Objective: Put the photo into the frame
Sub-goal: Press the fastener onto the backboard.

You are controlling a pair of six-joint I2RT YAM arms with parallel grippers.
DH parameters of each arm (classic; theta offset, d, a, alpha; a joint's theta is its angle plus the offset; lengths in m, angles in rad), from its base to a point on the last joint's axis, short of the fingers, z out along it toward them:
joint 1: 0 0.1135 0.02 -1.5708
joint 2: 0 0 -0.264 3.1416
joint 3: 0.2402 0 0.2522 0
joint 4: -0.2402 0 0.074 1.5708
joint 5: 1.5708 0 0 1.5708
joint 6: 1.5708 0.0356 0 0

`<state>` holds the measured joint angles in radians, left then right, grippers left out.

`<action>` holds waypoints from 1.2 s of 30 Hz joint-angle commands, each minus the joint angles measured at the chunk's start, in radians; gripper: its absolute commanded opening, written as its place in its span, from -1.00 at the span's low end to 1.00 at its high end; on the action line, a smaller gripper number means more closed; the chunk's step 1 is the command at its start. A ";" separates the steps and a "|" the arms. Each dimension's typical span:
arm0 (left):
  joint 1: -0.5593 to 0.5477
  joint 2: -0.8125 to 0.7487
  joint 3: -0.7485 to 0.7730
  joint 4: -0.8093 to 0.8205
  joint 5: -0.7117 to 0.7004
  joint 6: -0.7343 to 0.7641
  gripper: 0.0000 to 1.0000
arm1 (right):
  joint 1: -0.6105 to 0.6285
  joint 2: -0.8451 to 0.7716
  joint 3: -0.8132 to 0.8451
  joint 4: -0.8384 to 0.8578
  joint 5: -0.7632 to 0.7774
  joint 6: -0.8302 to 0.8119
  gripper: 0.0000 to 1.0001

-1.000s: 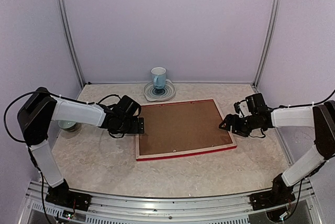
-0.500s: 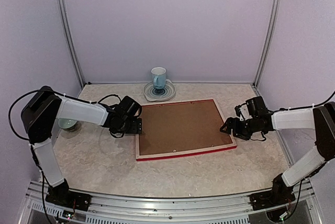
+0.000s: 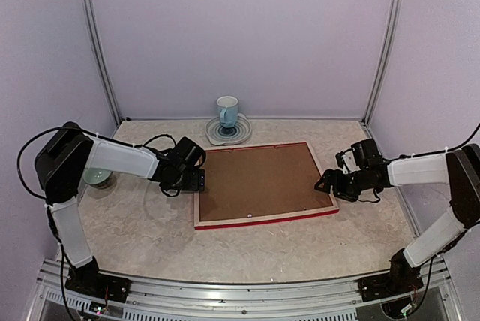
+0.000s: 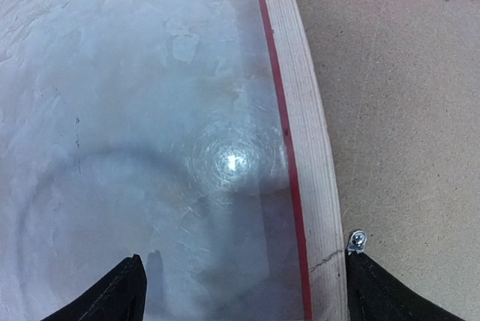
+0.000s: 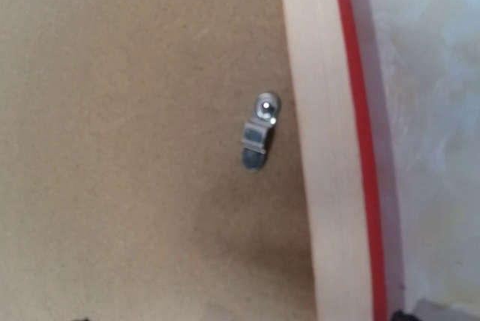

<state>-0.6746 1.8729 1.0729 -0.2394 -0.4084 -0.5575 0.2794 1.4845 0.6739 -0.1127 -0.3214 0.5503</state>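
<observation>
The frame (image 3: 264, 220) lies face down mid-table, pale wood reverse up, red edges showing. The brown backing board (image 3: 259, 182) fills it. The photo is hidden or out of view. My left gripper (image 3: 197, 180) is open at the frame's left rail; in the left wrist view (image 4: 241, 280) its fingers (image 4: 120, 295) straddle the rail (image 4: 307, 133), one over the table, one over the board beside a metal clip (image 4: 357, 241). My right gripper (image 3: 325, 182) hangs over the right rail (image 5: 315, 148), open and empty, only its fingertips at the bottom corners. A turn clip (image 5: 257, 135) lies on the board.
A blue and white mug (image 3: 227, 111) stands on a round plate (image 3: 241, 133) at the back centre. A pale bowl (image 3: 97, 179) sits at the left, partly behind my left arm. Walls close in the back and both sides.
My right gripper has sunk a little toward the frame's right rail. My left arm has shifted slightly; its gripper stays at the left rail. The frame has not moved.
</observation>
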 commanded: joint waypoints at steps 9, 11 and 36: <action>-0.025 0.032 0.015 -0.012 0.014 0.037 0.70 | 0.009 0.034 0.023 0.018 -0.007 -0.001 0.72; -0.030 0.035 0.013 -0.013 0.017 0.040 0.68 | 0.009 0.033 0.021 0.016 -0.005 -0.003 0.72; -0.030 0.052 -0.010 -0.004 0.002 0.027 0.22 | 0.009 0.025 0.005 0.018 0.002 0.000 0.72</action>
<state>-0.7086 1.8996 1.0889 -0.2123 -0.4072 -0.5339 0.2794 1.5093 0.6762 -0.1066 -0.3214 0.5484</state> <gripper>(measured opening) 0.635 0.862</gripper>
